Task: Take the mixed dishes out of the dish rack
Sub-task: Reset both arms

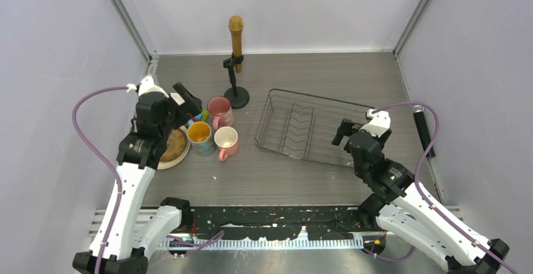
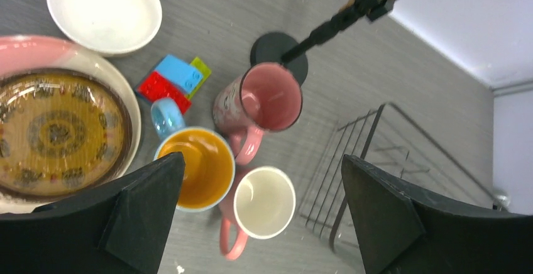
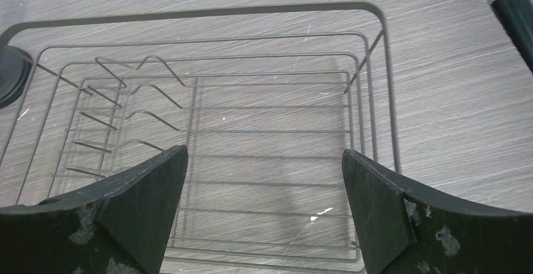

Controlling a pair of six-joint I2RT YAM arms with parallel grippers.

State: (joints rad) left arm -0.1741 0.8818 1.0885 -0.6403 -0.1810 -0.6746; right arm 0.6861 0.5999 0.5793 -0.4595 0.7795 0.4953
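Your left gripper [image 2: 264, 220] hangs spread wide over the left side of the grey wood-grain bench [image 1: 283, 180], pinching nothing. Below it three mugs stand upright in a tight cluster. The pink mug with a cream inside [image 2: 264, 202] sits between the fingers. The blue-handled mug with a yellow inside [image 2: 198, 170] is just beside the left finger. The pink mug with a pink inside [image 2: 264, 98] stands farther off, by the black round-based microphone stand [image 1: 236, 54].

Left of the mugs, the small yellow patterned plate [image 2: 56, 132] lies on the large pink-and-cream plate [image 2: 38, 54]. A cream bowl [image 2: 104, 10] sits beyond them, with colourful toy blocks [image 2: 173, 82] between it and the mugs.

Your right gripper [image 3: 264, 211] is also spread and pinching nothing. It hangs over the right end of the black wire dish rack [image 3: 188, 14], which lies right of the mugs.
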